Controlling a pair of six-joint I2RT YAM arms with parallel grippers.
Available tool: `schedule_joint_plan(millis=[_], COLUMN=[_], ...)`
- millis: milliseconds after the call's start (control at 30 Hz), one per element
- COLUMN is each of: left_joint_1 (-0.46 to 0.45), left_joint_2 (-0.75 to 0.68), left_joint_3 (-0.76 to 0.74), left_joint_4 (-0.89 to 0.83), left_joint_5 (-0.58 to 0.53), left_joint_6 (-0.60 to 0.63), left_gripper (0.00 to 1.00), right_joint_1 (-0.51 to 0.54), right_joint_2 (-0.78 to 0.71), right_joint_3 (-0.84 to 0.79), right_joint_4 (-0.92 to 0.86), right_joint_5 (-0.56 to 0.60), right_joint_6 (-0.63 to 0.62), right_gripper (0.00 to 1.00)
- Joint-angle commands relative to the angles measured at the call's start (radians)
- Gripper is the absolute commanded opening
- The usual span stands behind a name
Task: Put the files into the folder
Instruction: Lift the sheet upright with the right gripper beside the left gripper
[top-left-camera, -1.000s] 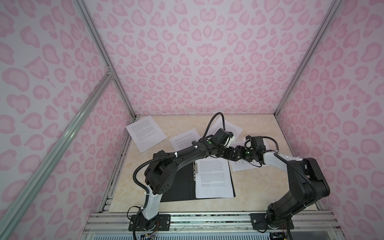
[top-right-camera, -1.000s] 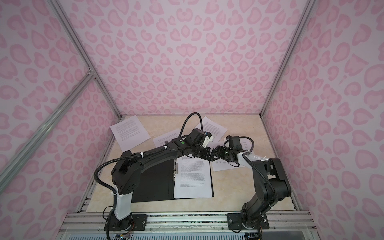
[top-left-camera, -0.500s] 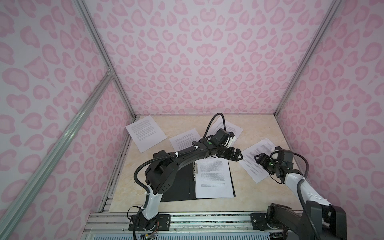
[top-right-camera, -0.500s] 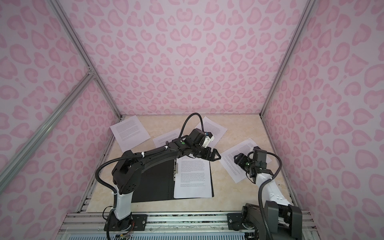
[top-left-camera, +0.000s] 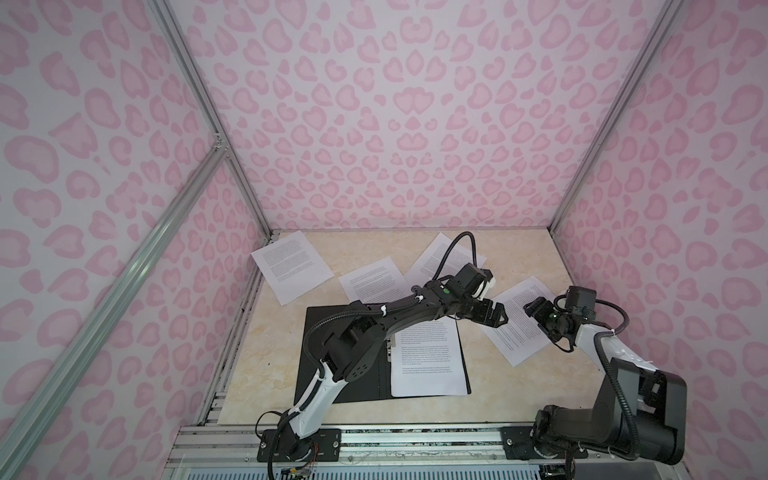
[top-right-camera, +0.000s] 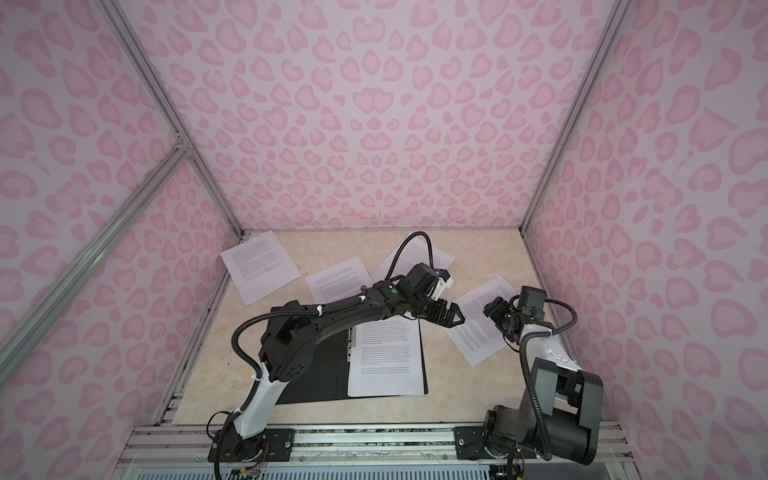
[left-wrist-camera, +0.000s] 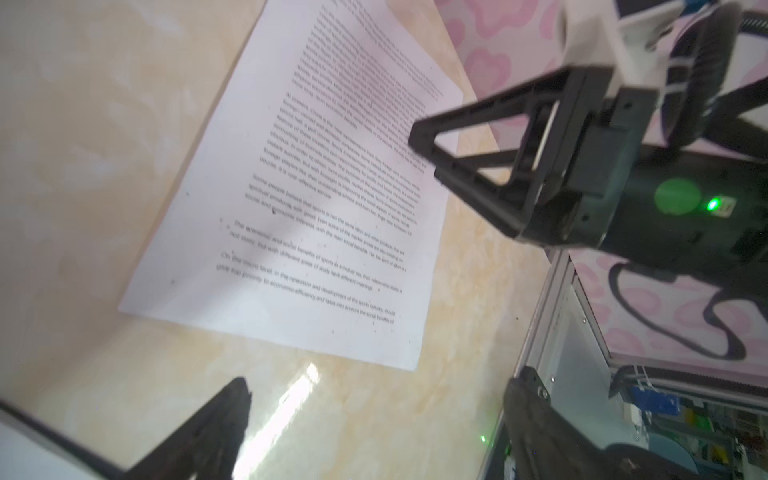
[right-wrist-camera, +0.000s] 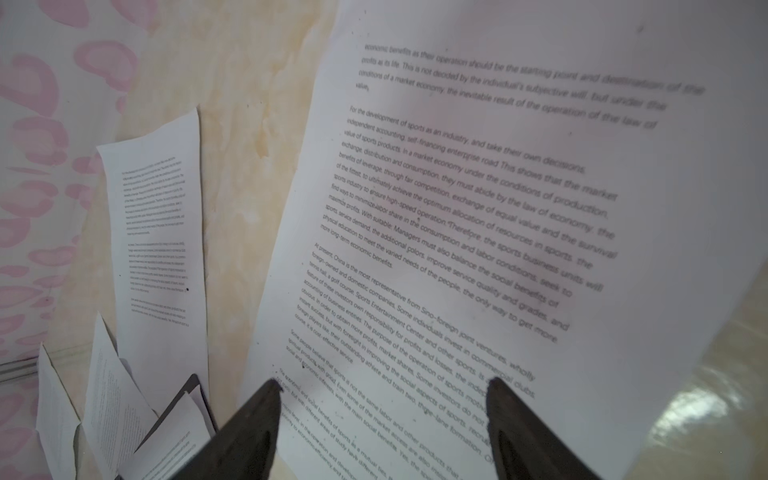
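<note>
Pink heart-like blotches pattern the pale walls (top-left-camera: 395, 124); the tabletop (top-left-camera: 274, 365) is marbled cream. White files (top-left-camera: 291, 266) bear black print, and the folder (top-left-camera: 370, 386) shows a black inside.

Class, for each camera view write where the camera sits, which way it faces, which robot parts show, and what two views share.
Top views: high at the front, looking down at the table; both arms, left claw, right claw, open folder.
Left wrist: on the left arm, facing a loose sheet; own fingertips, plus right claw.
Right wrist: on the right arm, looking down on that sheet; own two fingers.
Shared: both wrist views show the same sheet.
</note>
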Motion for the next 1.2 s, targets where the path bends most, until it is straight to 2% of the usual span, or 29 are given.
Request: schedule_joint_plan(millis=[0, 167, 367, 600, 800, 900, 1033, 1167], left_joint_1=[0.011, 0.037, 0.053, 0.055, 0.056, 0.060, 0.091, 0.096], left_joint_2=[0.082, 0.163, 0.231, 0.291, 0.325, 0.314, 0.303, 0.266], left_joint_3=[0.105, 0.194, 0.246, 0.283, 0.325, 0.307, 0.234, 0.183], left_joint_4=[-0.011, -0.018, -0.060, -0.108, -0.159, -0.159, -0.058, 0.020], left_joint_5=[-0.084, -0.087, -0.051, -0.047, 0.016, 0.085, 0.225, 0.263], left_joint_6=[0.000, -0.002, 0.051, 0.084, 0.081, 0.031, -0.146, -0.198], left_gripper=[0.97, 0.98, 0.99, 0.98, 0.99, 0.99, 0.99, 0.99], right_joint_1=[-0.011, -0.072, -0.084, -0.100, -0.112, -0.113, -0.113, -0.114], right_joint_2=[-0.008, -0.058, -0.103, -0.086, -0.047, -0.019, 0.002, 0.003], right_joint_3=[-0.008, -0.060, -0.111, -0.145, -0.161, -0.161, -0.165, -0.174], right_joint_4=[-0.011, -0.034, -0.026, -0.009, 0.018, 0.040, 0.066, 0.075], right_joint_5=[0.019, 0.003, 0.007, -0.014, -0.035, -0.058, -0.077, -0.091], right_joint_6=[-0.008, -0.009, -0.002, 0.009, 0.003, 0.013, 0.026, 0.028], right_gripper=[0.79, 0.83, 0.86, 0.85, 0.85, 0.84, 0.83, 0.82])
